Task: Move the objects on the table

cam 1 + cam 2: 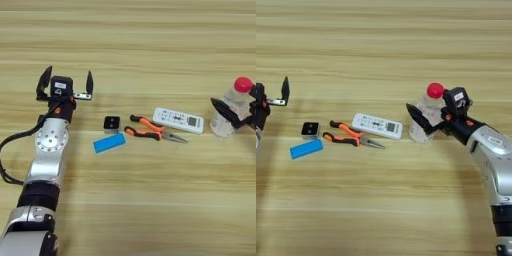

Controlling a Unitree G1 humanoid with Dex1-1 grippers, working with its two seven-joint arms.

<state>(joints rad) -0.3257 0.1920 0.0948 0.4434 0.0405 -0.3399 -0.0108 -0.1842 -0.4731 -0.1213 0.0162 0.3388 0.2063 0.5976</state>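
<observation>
On the table (150,210) lie five loose things, one of each kind: one pliers (152,131) with orange-and-black handles, one clear bottle (425,117) with a single red cap (435,90), one white remote (178,120), one blue block (109,143) and one small black-and-white cube (111,123). Two robot arms reach in, each ending in one hand: the left hand (65,82) and the right hand (436,117). Each hand has two black fingers, four fingers in all.
</observation>
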